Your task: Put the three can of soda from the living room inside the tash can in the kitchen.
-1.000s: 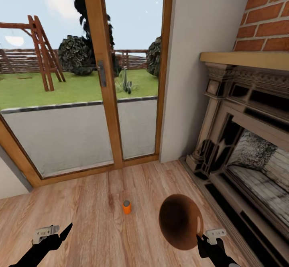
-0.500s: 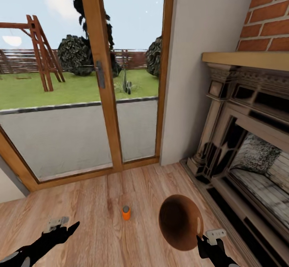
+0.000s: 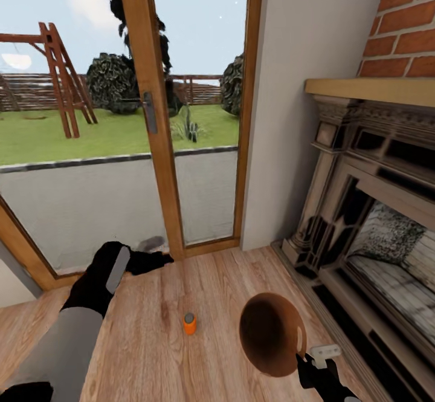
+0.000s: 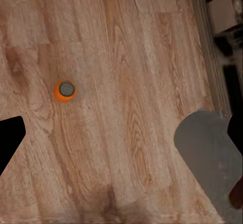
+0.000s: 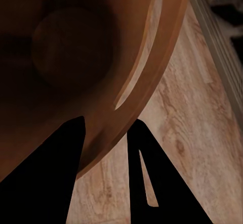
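Gripping the rim of the tash can (image 3: 270, 334), the right end effector (image 3: 309, 361) sits at about 5 o'clock in the head view, its two dark fingers (image 5: 142, 153) closed on either side of the bin's brown wall, one inside and one outside, as the right wrist view shows. That bin hangs tilted, its dark round mouth turned toward the camera, above the wooden floor (image 3: 151, 353). Just to its 9 o'clock side, a short way apart and not touching, the orange can of soda (image 3: 190, 323) stands upright on the floor boards with its grey top showing; the left wrist view looks straight down on the same can, ringed orange around a grey lid. The left arm (image 3: 84, 311) reaches from 7 o'clock up and forward, grey at the forearm and black beyond. Its left end effector (image 3: 158, 259) lies low near the foot of the door frame, beyond the can, and whether its fingers are apart or together I cannot tell. Farther on, wood-framed glass doors (image 3: 151, 118) fill the 12 o'clock side, with grass, bushes and a wooden swing frame (image 3: 63, 75) outside. At 3 o'clock stands a carved fireplace (image 3: 374, 208) under a pale mantel and red brick.
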You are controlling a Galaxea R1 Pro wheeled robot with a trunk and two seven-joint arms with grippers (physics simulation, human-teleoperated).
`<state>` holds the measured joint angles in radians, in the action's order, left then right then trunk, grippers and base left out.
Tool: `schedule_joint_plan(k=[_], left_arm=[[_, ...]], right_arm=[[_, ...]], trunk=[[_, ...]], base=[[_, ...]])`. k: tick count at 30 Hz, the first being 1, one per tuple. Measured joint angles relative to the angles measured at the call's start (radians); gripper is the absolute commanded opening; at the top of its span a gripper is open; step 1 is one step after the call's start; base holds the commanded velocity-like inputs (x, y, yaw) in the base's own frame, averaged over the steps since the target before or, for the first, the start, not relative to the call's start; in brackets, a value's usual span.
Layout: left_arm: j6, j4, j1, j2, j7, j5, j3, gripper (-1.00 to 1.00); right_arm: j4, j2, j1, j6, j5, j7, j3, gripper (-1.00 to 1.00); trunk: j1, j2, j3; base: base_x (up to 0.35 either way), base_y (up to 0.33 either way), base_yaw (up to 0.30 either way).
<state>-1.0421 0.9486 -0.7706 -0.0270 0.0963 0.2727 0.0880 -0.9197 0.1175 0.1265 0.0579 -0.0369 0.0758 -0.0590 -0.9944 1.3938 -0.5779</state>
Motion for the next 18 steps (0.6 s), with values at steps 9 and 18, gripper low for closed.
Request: schedule_joint_plan(k=[9, 18], left_arm=[[-0.005, -0.299, -0.225, 0.117, -0.111, -0.007, -0.022, 1.0], [0.049, -0.389, -0.235, 0.147, -0.12, -0.008, -0.023, 1.0]], right_arm=[[-0.005, 0.013, 0.015, 0.015, 0.0, -0.008, 0.16, -1.0], [-0.007, 0.015, 0.025, 0.018, -0.005, 0.002, 0.189, -1.0]], trunk=[[0.0, 0.0, 0.0], [0.0, 0.0, 0.0]], base=[[0.065, 0.0, 0.0], [0.206, 0.0, 0.0]])
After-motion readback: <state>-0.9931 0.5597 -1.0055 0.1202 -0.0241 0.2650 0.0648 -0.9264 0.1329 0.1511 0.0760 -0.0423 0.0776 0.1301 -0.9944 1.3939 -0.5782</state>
